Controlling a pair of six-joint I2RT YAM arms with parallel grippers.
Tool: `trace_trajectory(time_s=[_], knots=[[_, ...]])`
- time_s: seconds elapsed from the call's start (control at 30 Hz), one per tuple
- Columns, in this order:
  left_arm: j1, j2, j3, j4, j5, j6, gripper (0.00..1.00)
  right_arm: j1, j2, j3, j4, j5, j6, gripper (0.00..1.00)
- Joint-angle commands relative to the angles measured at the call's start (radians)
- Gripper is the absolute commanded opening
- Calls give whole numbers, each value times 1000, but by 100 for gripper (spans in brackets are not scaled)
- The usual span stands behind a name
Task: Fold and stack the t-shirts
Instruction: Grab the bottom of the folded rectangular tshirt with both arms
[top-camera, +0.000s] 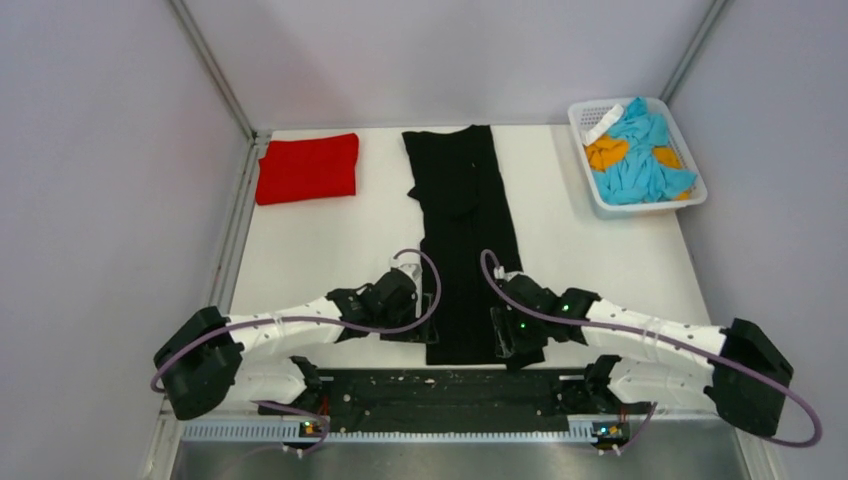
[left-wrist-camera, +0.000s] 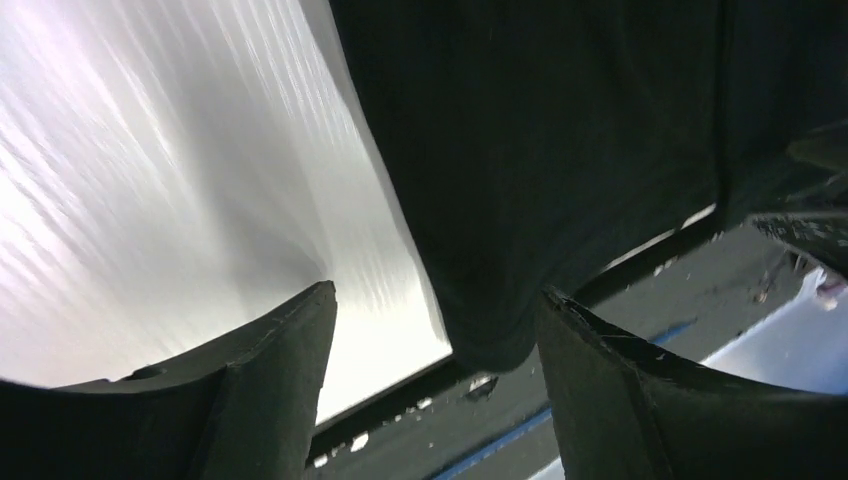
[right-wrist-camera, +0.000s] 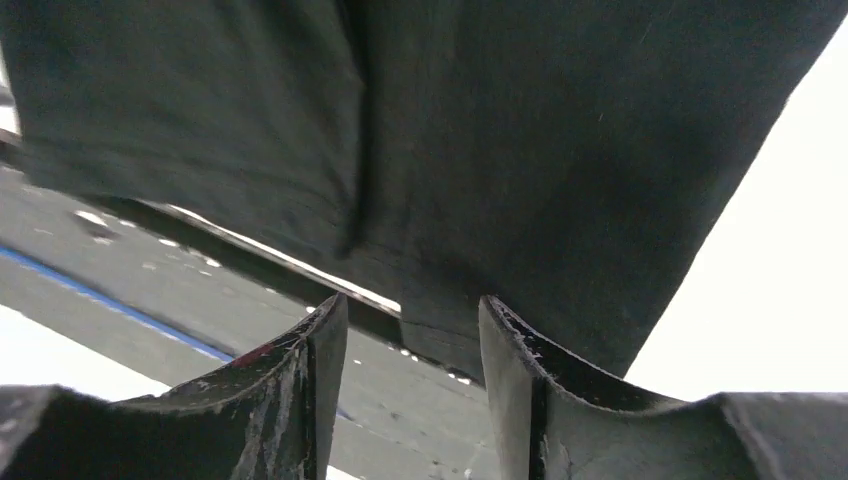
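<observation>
A black t-shirt (top-camera: 465, 230) lies as a long narrow strip down the middle of the white table, its hem at the near edge. A red t-shirt (top-camera: 307, 167) sits folded at the back left. My left gripper (top-camera: 425, 318) is at the hem's left corner. In the left wrist view that gripper (left-wrist-camera: 435, 315) is open, with the black t-shirt's (left-wrist-camera: 530, 150) corner hanging between the fingertips, touching neither. My right gripper (top-camera: 503, 335) is at the hem's right part. In the right wrist view it (right-wrist-camera: 412, 315) is open at a narrower gap, the black t-shirt's (right-wrist-camera: 520, 150) hem just beyond its tips.
A white lattice basket (top-camera: 648, 206) with blue and orange cloths stands at the back right. A dark strip (top-camera: 440, 395) runs along the table's near edge between the arm bases. Frame posts and grey walls close the sides and back.
</observation>
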Motion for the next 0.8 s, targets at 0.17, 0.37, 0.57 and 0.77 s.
trace_trajectory(time_s=[0.17,0.37,0.57,0.77], knots=[[-66,2,-105,152,89,-114,59,140,155,47,-98,113,43,47],[-67,42,-108,171,75,-121,46,140,164,43,-81,175,68,29],[-67,59,-106,134,50,-130,27,140,160,60,-91,150,67,5],[-67,62,-113,119,48,-134,0,140,74,112,-102,26,35,0]])
